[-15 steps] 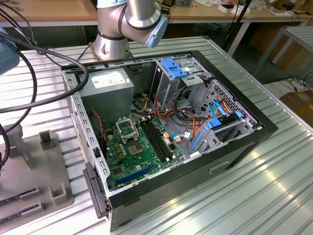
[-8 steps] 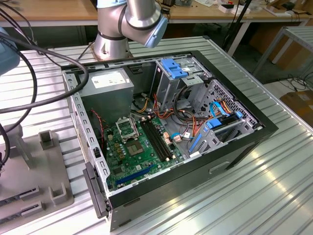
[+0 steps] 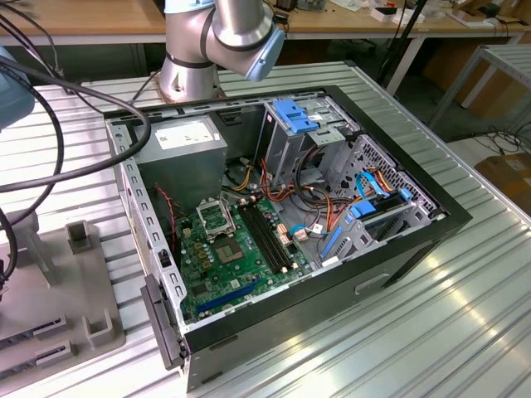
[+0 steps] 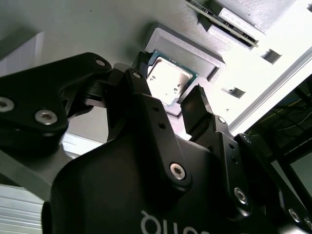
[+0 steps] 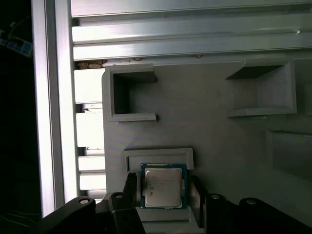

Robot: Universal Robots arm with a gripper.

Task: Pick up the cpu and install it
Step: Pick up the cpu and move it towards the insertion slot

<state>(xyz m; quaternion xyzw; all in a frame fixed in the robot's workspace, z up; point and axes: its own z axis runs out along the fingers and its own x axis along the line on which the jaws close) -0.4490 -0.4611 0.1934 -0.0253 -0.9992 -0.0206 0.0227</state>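
Pick-up stage. The gripper (image 4: pixel 169 84) stands open, fingers (image 5: pixel 130 187) straddling the cpu (image 5: pixel 163 186), which lies flat in its recess on the grey holder (image 5: pixel 219 126). Judged need: even closure on opposite edges, without tilting it.

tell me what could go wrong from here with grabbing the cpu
1. The gripper is open, its fingers flanking the cpu in a shallow grey holder. If they close off-centre, the chip may tilt or slip.
2. A finger could catch the holder's raised rim instead of the chip's edge.
3. The socket sits deep in the case near loose cables, so carrying the chip in looks tight.
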